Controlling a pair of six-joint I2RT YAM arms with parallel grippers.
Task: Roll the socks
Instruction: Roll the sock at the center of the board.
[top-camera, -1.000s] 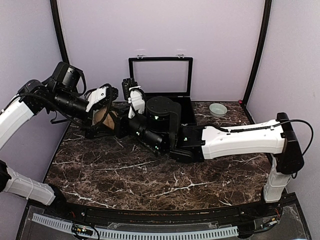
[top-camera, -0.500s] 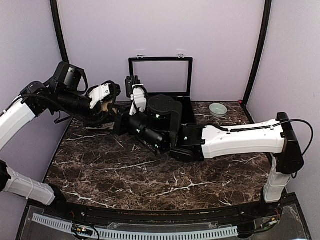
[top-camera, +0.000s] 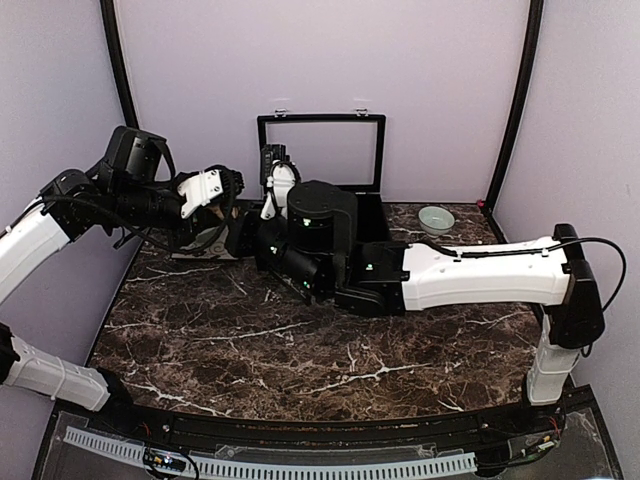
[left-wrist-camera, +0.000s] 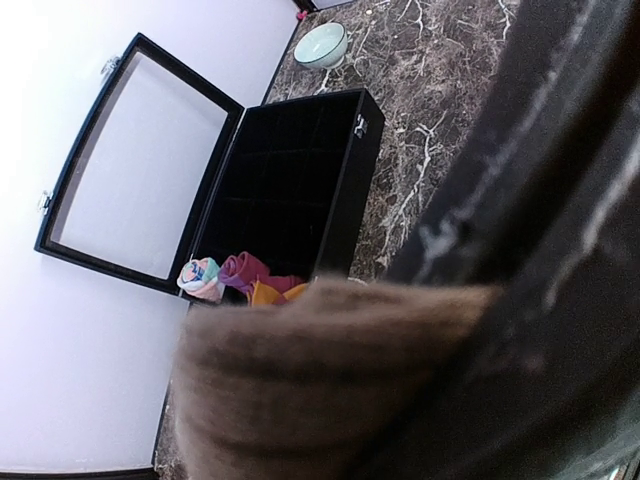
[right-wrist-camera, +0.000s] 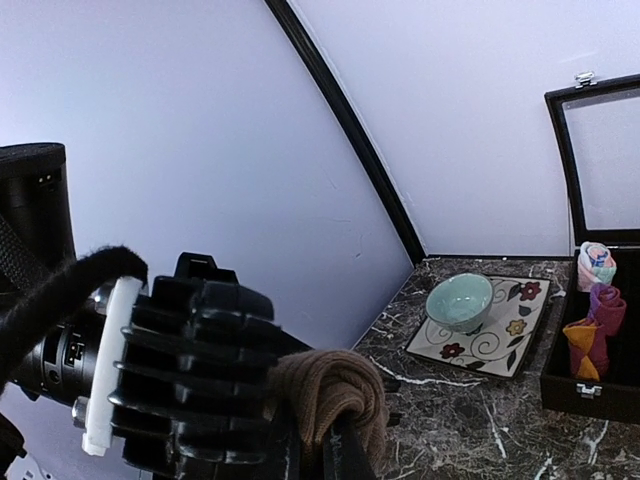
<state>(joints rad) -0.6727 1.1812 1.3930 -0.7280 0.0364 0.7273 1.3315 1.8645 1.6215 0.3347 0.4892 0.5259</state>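
Left gripper (top-camera: 222, 205) and right gripper (right-wrist-camera: 322, 452) are both clamping the tan sock (right-wrist-camera: 330, 395) at 11 o'clock. By pulling them apart, you are risking an unrolled sock.

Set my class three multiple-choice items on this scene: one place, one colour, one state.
1. The pink and light-blue bundle lies: A on a chair; B in the black box; C on a shelf.
2. The sock close to both wrist cameras is: A tan-brown; B white; C green.
3. The box lid is: A shut; B open; C removed.
Answers: 1 B, it sits in a corner of the box; 2 A, brown fabric shows close up; 3 B, it stands raised behind the box.
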